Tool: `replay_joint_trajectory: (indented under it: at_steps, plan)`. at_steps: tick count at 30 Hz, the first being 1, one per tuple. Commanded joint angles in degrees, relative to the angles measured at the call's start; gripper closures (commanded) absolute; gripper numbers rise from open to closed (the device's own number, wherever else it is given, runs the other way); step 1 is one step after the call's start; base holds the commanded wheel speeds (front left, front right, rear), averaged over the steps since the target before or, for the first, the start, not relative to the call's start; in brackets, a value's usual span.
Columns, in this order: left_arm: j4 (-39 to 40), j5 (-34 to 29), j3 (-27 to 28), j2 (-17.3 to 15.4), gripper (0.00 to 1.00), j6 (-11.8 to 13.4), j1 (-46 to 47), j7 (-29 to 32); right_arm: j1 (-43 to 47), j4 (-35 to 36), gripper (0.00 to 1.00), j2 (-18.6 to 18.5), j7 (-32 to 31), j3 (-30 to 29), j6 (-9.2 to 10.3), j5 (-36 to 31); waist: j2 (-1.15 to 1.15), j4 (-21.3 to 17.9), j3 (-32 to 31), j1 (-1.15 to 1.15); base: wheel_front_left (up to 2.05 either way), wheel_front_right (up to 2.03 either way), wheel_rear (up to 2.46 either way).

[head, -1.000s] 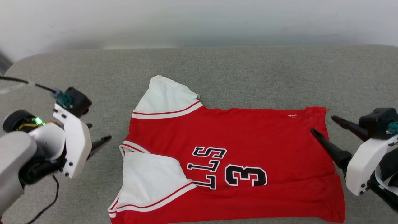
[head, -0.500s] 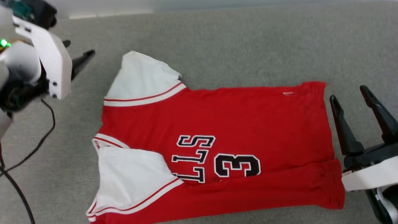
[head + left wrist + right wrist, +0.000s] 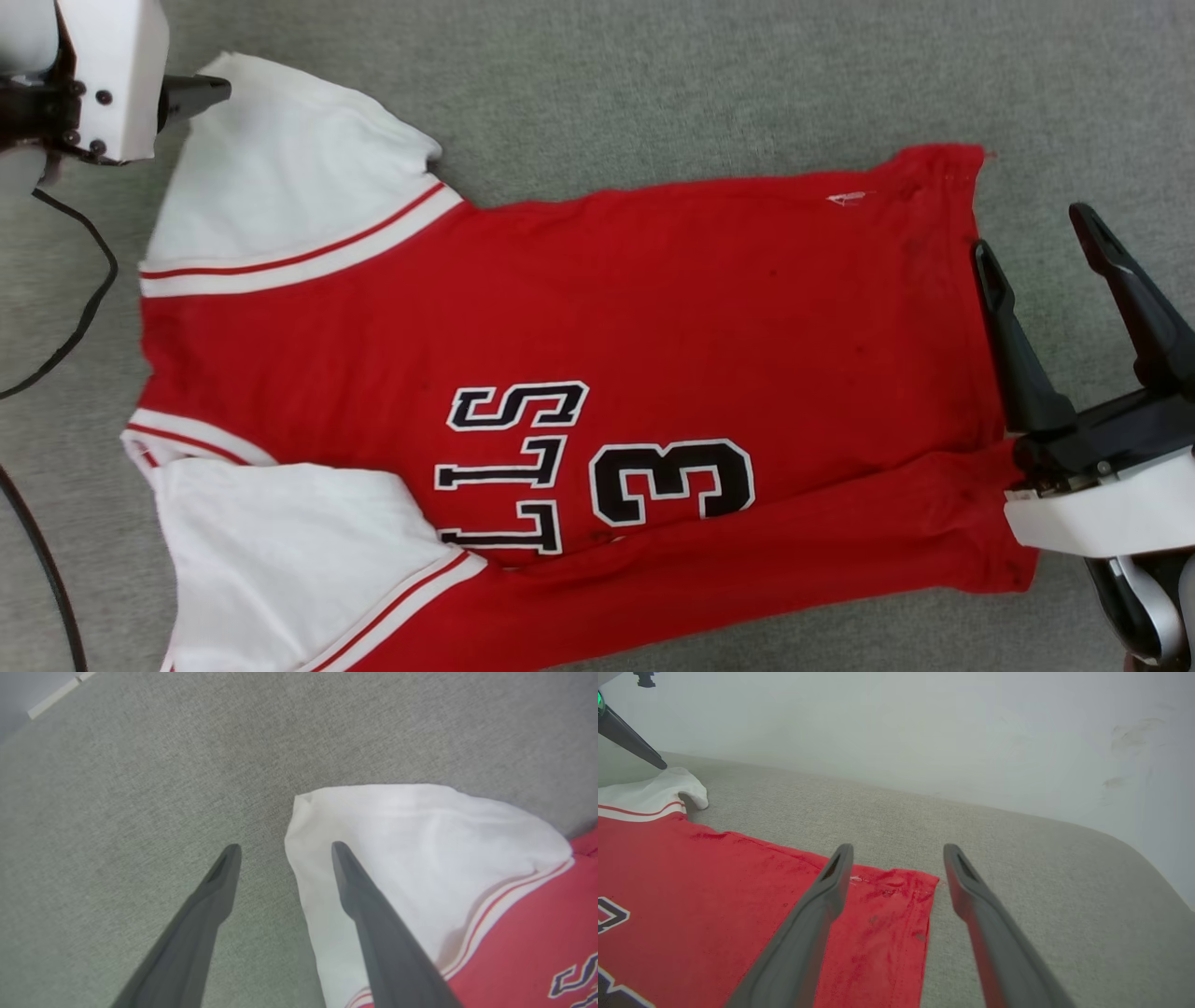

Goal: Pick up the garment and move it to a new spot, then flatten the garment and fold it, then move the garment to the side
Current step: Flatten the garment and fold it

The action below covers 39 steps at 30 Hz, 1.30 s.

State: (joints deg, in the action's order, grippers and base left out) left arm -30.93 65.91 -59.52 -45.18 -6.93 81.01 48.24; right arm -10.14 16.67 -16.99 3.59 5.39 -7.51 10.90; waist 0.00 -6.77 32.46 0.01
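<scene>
**Red jersey lies spread between two open grippers**

Red cloth covers much of the grey woven counter (image 3: 653, 84). The garment (image 3: 709, 308) lies spread out, front up, between the left gripper (image 3: 285, 848) and the right gripper (image 3: 1031, 231). Its neck end is toward the left gripper and its hem (image 3: 976, 280) toward the right one. Black, white-outlined letters (image 3: 509, 467) and a number 3 (image 3: 672, 481) show on the chest, sideways in the head view. A long fold (image 3: 794, 509) crosses the red body on the side nearest the robot.

The left gripper's jaws stand apart and hold nothing. In the left wrist view one finger is above the outer edge of the far white sleeve (image 3: 280, 177). The other finger is above bare counter just beside it. Whether the first finger touches the cloth cannot be told. The second white sleeve (image 3: 280, 560) lies nearer the robot, well apart from this gripper. A black cable (image 3: 84, 308) trails beside that arm.

The right gripper's jaws are likewise apart and empty. It sits at the hem's far corner. In the right wrist view one finger reaches over red cloth and the other over bare counter, with the corner of the hem just ahead between them. Beyond the fingers a pale wall (image 3: 924, 732) rises behind the counter.
</scene>
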Motion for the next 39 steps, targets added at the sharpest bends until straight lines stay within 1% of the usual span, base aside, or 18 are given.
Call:
replay_joint_trajectory:
  at_steps: [1,7,8,9,11,14,17,19,22,26,27,30,32,34,36,39]
  plan:
    - [-0.27,-0.5,-0.56,0.47,0.0,-0.18,1.13,0.77,-1.24,-0.22,0.0,-0.11,0.09,0.14,0.04,-0.5,0.0,-1.28,2.29,-0.01,0.0,0.0,0.0]
    - [-0.86,-1.61,-4.75,2.14,0.0,-0.42,0.23,4.3,-2.69,-1.86,0.0,-0.57,0.33,0.95,0.04,-0.35,0.0,-1.36,3.3,-0.01,0.0,0.0,0.0]
    - [-0.7,-1.39,-5.22,2.27,0.42,-0.46,-0.1,4.45,-2.9,-2.21,0.0,-0.7,0.38,0.87,0.04,-0.24,0.0,-1.31,3.23,-0.01,0.0,0.0,0.0]
    - [-0.51,-1.3,-5.52,2.35,1.0,-0.49,-0.21,4.17,-3.07,-2.59,0.0,-0.81,0.35,0.76,0.04,-0.05,0.0,-1.25,3.12,-0.01,0.0,0.0,0.0]
    - [0.24,-1.25,-6.35,2.32,1.0,-0.53,-0.62,4.06,-3.51,-3.17,0.0,-1.15,0.05,0.37,0.04,0.13,0.0,-1.07,2.57,-0.01,0.0,0.0,0.0]
    - [1.26,-1.57,-7.02,1.4,1.0,-0.47,-0.01,2.27,-5.76,-2.9,0.0,-2.68,-0.56,-0.54,0.04,-0.26,0.0,-0.55,1.17,-0.01,0.0,0.0,0.0]
    - [2.41,-1.02,-7.21,1.63,1.0,-0.47,0.39,-0.48,-9.25,-2.23,0.0,-5.97,-2.6,-1.16,0.04,-0.51,0.0,0.45,-0.86,-0.01,0.0,0.0,0.0]
    - [3.5,-0.99,-7.98,1.66,1.0,-0.48,0.44,-1.96,-12.12,-1.98,0.0,-8.96,-5.67,-0.22,0.04,0.06,0.0,1.12,-2.33,-0.01,0.0,0.0,0.0]
    - [5.48,-1.18,-9.53,1.62,1.0,-0.45,0.14,-3.92,-16.31,-2.76,0.0,-14.36,-14.8,2.89,0.04,2.74,0.0,2.42,-4.39,-0.01,0.0,0.0,0.0]
    - [8.52,-1.16,-11.19,2.08,1.0,-0.46,-0.18,-5.87,-22.67,-4.93,0.0,-21.45,-30.49,9.33,0.04,9.37,0.0,4.08,-5.89,-0.01,0.0,0.0,0.0]
    - [8.52,-1.16,-11.19,2.08,1.0,-0.46,-0.18,-5.87,-22.67,-4.93,0.0,-21.45,-30.49,9.33,0.04,9.37,0.0,4.08,-5.89,-0.01,0.0,0.0,0.0]
    - [10.73,-1.32,-12.02,2.53,1.0,-0.46,-0.17,-7.04,-27.78,-7.09,0.0,-26.01,-41.95,14.89,0.04,15.72,0.0,5.32,-6.23,-0.01,0.0,0.0,0.0]
    - [11.57,-1.37,-12.4,3.0,1.0,-0.46,0.13,-8.05,-31.1,-8.78,0.0,-28.4,-47.87,18.43,0.04,19.05,0.0,6.25,-6.05,-0.01,0.0,0.0,0.0]
    - [12.14,-1.44,-12.71,3.61,1.0,-0.46,0.5,-8.67,-34.14,-11.06,0.0,-29.96,-52.84,21.92,0.04,21.95,0.0,7.17,-5.65,-0.01,0.0,0.0,0.0]
    - [12.61,-1.59,-12.95,4.07,1.0,-0.45,0.9,-9.19,-36.7,-13.81,0.0,-30.56,-57.33,24.52,0.04,24.89,0.0,8.04,-5.13,-0.01,0.0,0.0,0.0]
    - [13.16,-1.84,-13.21,4.52,1.0,-0.46,1.56,-9.95,-40.0,-18.08,0.0,-29.09,-61.56,26.25,0.04,28.19,0.0,9.2,-4.2,-0.01,0.0,0.0,0.0]
